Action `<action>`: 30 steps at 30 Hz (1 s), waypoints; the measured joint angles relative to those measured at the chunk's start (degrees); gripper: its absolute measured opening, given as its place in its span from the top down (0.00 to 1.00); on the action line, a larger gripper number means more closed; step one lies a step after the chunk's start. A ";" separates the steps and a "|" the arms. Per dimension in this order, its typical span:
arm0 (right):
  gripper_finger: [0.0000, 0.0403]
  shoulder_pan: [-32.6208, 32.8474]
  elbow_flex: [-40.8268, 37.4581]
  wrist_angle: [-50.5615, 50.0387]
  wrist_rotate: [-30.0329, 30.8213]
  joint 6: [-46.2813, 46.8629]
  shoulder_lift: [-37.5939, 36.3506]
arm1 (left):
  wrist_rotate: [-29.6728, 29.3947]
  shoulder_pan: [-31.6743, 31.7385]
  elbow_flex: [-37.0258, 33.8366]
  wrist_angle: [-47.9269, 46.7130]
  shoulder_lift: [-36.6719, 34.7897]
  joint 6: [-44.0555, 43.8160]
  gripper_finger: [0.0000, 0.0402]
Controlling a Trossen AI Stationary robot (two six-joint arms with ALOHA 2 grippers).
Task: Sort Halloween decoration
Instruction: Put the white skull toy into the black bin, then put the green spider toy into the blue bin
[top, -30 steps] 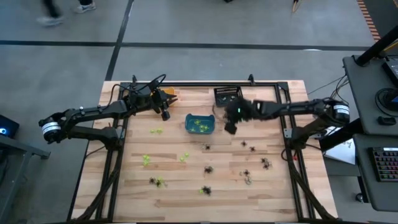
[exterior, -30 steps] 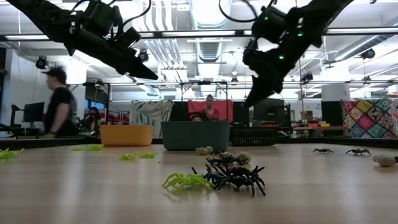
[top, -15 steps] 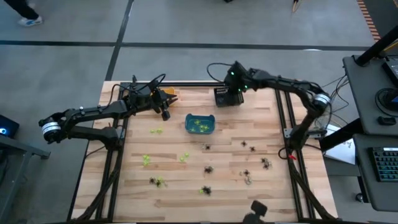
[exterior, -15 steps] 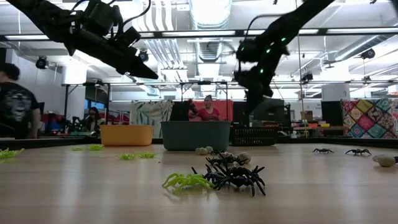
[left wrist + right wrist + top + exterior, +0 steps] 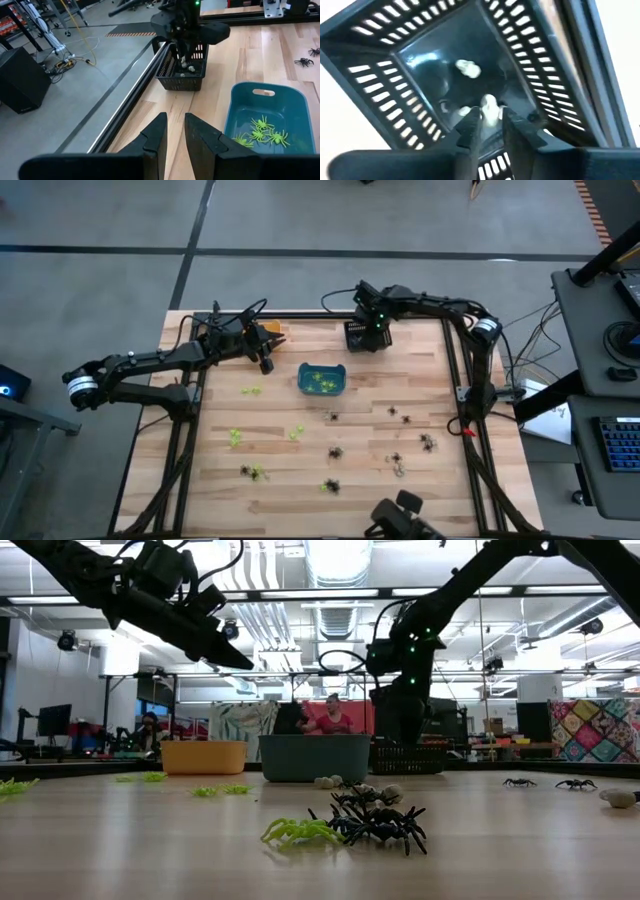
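Tiny Halloween decoration pieces lie scattered on the wooden table: lime green spiders (image 5: 235, 437), black spiders (image 5: 335, 452) and pale pieces (image 5: 620, 797). More green spiders (image 5: 260, 135) lie in the teal bin (image 5: 322, 379). My right gripper (image 5: 490, 120) points down into the black basket (image 5: 362, 335) at the far edge. Its fingertips are slightly apart, with a pale piece (image 5: 490, 107) between them. Other pale pieces (image 5: 467, 68) lie on the basket's floor. My left gripper (image 5: 175, 130) hovers near the orange bin (image 5: 203, 756), its fingers a narrow gap apart with nothing between. My right gripper comes from above, pointing down into the black basket. The pale piece (image 5: 489, 102) sits right at its fingertips (image 5: 474, 119), above the basket's floor. Whether the fingers still touch it, I cannot tell.
The orange bin, the teal bin (image 5: 314, 757) and the black basket (image 5: 410, 757) stand in a row along the far side. A black frame rail (image 5: 130, 107) runs along the table's far edge. A green and a black spider (image 5: 380, 823) lie close together near the front.
My right gripper has swung from beside the teal bin toward the table's far edge. It has tipped steeply downward and now stands over the black basket. My left arm has kept still.
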 joint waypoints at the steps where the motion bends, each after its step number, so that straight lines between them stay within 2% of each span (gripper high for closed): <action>1: 0.79 -0.17 0.00 0.08 0.08 0.08 -0.06 | 0.00 0.00 0.00 -0.04 0.00 0.00 0.88; 5: 0.73 -0.64 0.02 0.07 0.36 0.02 -0.44 | 0.00 0.00 0.01 -0.15 0.00 -0.09 0.88; 13: 0.75 -0.66 0.02 0.07 0.00 0.47 -1.63 | -0.02 0.00 0.00 -3.23 0.00 -4.63 0.88; 23: 0.79 0.67 0.00 0.42 -4.15 1.51 -6.63 | 0.00 -1.30 0.00 -12.89 0.00 -17.59 0.88; 30: 0.79 3.61 0.00 2.24 -4.69 -0.04 -10.50 | -0.04 -5.65 2.58 -25.61 0.00 -29.21 0.88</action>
